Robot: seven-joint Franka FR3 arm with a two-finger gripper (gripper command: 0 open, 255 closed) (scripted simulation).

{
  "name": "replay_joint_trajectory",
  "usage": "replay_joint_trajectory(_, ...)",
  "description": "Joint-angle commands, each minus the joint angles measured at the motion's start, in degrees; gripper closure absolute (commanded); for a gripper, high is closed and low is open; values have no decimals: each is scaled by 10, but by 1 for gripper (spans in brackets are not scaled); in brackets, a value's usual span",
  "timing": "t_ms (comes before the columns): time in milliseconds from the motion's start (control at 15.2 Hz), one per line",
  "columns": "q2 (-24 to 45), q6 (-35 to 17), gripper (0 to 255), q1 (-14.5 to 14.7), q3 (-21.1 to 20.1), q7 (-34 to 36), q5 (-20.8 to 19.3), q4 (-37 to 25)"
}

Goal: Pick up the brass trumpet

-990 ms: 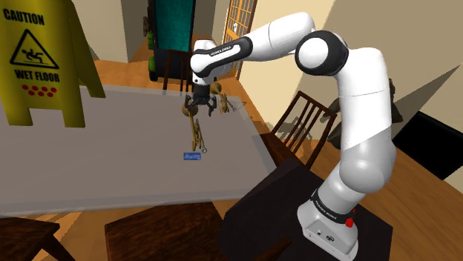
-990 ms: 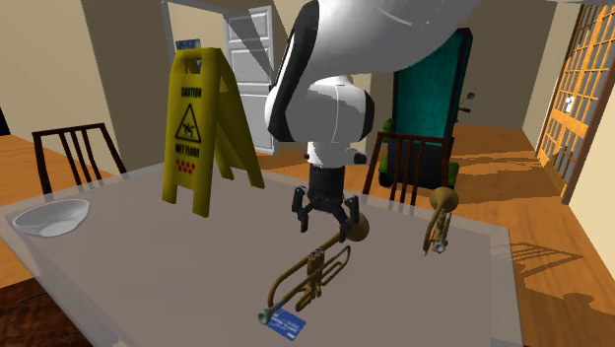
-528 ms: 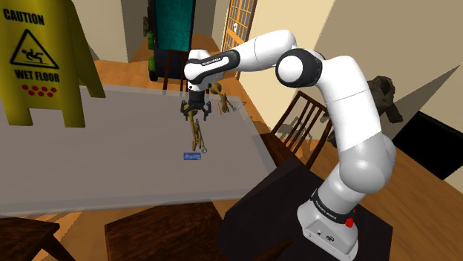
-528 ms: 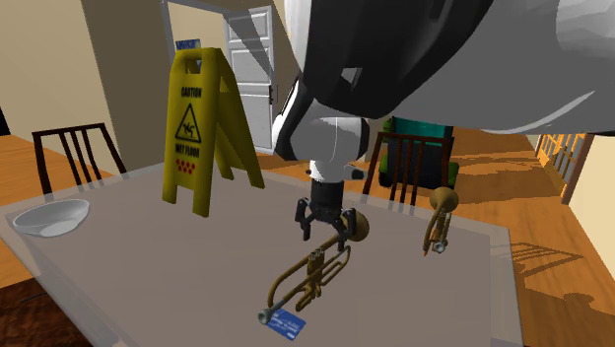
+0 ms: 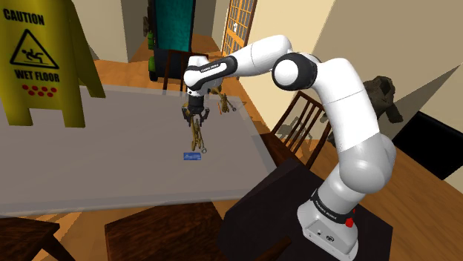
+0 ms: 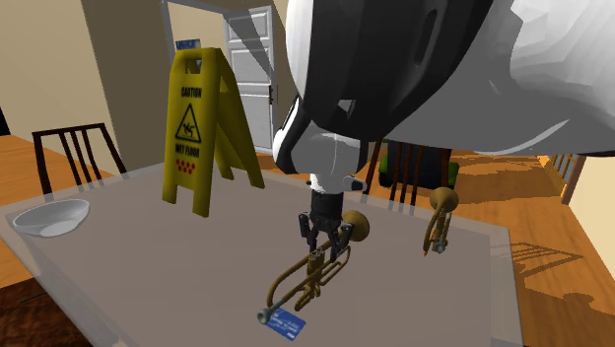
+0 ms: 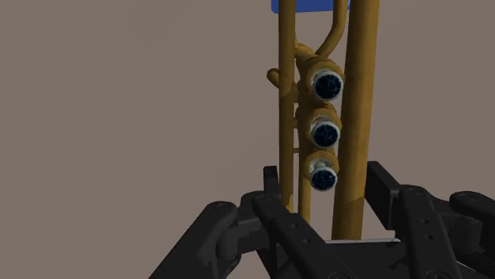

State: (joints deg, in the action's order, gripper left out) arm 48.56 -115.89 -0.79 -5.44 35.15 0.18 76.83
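Observation:
A brass trumpet [image 5: 197, 139] [image 6: 309, 276] lies flat on the grey table [image 5: 89, 159] [image 6: 168, 271], bell toward the far edge and mouthpiece by a small blue card [image 5: 193, 156] [image 6: 286, 321]. My black gripper [image 5: 195, 117] [image 6: 325, 243] points straight down over the tubing just behind the bell. Seen from the wrist, the trumpet's tubes and three valves [image 7: 324, 131] run between my fingers. The gripper [image 7: 324, 181] has both fingers pressed against the outer tubes, shut on the trumpet, which still rests on the table.
A second, smaller brass horn [image 6: 439, 219] [image 5: 223, 102] lies near the table's far corner. A yellow wet-floor sign [image 5: 41, 59] [image 6: 202, 128] stands on the table, and a white bowl [image 6: 51, 218] sits at the second exterior view's left. Dark wooden chairs [image 6: 74, 153] ring the table.
The gripper has come down from above the trumpet onto its tubing, and the fingers have drawn in from wide apart to clasp it. The trumpet has not moved.

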Motion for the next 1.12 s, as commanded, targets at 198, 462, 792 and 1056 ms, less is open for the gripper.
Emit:
replay_joint_trajectory(198, 1, 0, 255, 0, 0, 0, 0, 0)
replay_joint_trajectory(462, 1, -2, 255, 0, 0, 0, 0, 1)
replay_joint_trajectory(792, -22, 22, 255, -1, -1, 1, 1, 1)
replay_joint_trajectory(1056, -38, 42, 255, -2, -2, 1, 2, -3)
